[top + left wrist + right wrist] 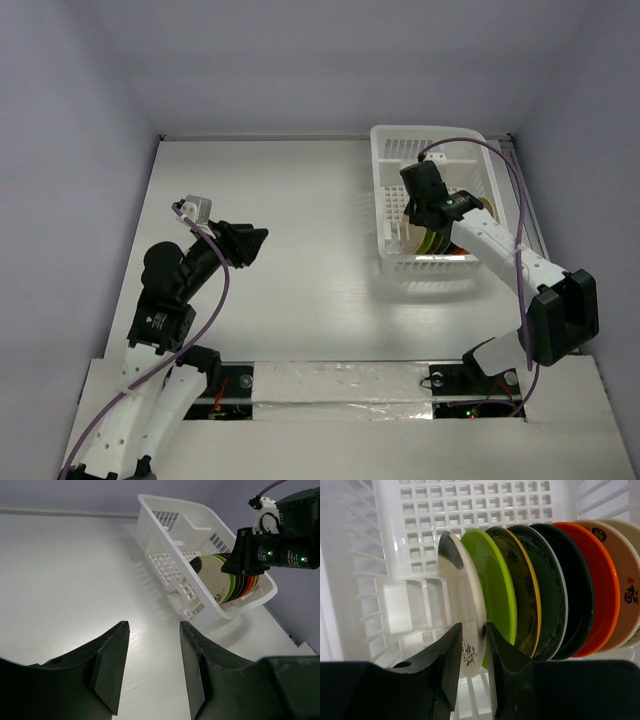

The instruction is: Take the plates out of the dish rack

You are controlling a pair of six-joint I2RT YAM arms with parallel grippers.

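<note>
Plates [540, 590] on edge in dish rack [470, 510]; R fingers [445, 670] astride cream plate [462, 605], grip unclear; L fingers [110, 665] released.

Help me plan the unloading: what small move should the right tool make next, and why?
Probably close the right tool fully on the cream plate: it straddles that plate's rim at the end of the row in the dish rack.

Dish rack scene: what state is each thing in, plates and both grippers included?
dish rack: loaded
cream plate: upright at the row's end, rim between the right fingers
other plates: upright in the rack, untouched
left gripper: open, empty
right gripper: partly open, astride the cream plate's rim
</note>
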